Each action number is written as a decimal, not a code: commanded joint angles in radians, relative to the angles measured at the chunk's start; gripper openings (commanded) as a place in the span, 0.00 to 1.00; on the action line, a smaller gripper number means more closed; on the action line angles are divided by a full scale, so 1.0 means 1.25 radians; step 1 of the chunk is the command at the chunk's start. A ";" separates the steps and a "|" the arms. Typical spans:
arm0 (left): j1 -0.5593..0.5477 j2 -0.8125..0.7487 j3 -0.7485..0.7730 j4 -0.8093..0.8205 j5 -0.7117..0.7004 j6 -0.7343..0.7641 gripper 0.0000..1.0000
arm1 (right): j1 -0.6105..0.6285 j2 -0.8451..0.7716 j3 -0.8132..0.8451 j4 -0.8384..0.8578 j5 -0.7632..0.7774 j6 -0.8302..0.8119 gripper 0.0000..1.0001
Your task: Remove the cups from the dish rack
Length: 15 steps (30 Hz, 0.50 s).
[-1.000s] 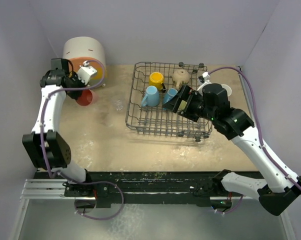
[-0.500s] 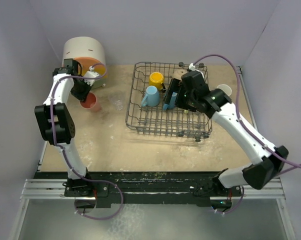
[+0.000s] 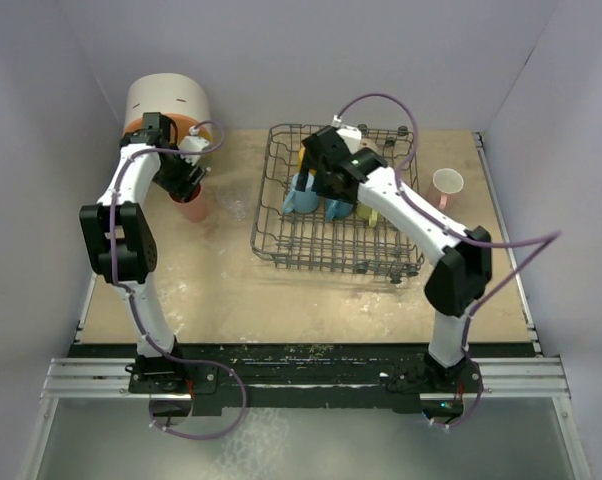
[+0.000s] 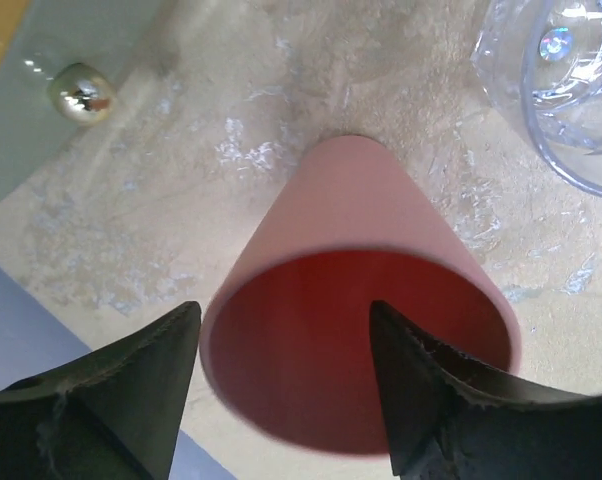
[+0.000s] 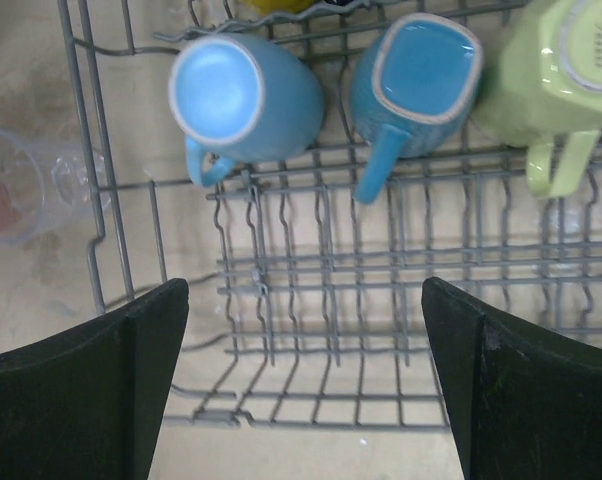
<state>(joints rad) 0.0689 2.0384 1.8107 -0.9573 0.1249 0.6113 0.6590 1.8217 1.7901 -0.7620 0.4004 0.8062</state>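
1. The left claw [image 4: 281,318] is released. Its two fingers stand apart at the rim of the salmon tumbler [image 4: 361,200], one just outside the wall and the other over the open mouth, and neither is seen pinching it.
2. The tumbler stands upright and mouth up on the table [image 4: 181,200], directly under the left claw.
3. A clear glass [image 4: 566,90] stands on the table ahead of the left claw and to its right, apart from the tumbler.
4. A round white box [image 3: 166,100] sits close beyond the left claw. A metal knob [image 4: 81,90] on its front shows ahead and to the left of the fingers.
5. The right claw [image 5: 303,290] is spread wide and grasps nothing. It hangs over the dish rack [image 5: 281,340], with only wires and prongs between its fingers.
6. Three mugs sit in a row inside the rack, just ahead of the right claw's fingertips. From its left to its right they are a round blue mug [image 5: 246,95], a squarish blue mug [image 5: 421,85] and a yellow-green mug [image 5: 556,90].
7. All three show their bases, and their handles point back toward the claw.
8. A pale pink cup [image 3: 447,182] stands on the table outside the rack, well off to the right claw's right.
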 commanded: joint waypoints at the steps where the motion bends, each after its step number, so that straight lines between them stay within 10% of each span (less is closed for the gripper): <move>1: 0.004 -0.115 0.010 0.034 0.008 -0.009 0.80 | 0.044 0.126 0.148 -0.051 0.110 0.066 1.00; 3: 0.006 -0.153 0.005 0.028 0.017 0.001 1.00 | 0.056 0.186 0.209 -0.068 0.125 0.088 1.00; 15: 0.019 -0.361 -0.037 -0.027 0.084 -0.050 0.99 | 0.079 0.388 0.344 -0.068 0.183 0.183 0.89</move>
<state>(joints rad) 0.0834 1.6413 1.7901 -0.9558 0.1764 0.5907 0.7528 2.3150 2.1639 -0.8284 0.5331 0.9653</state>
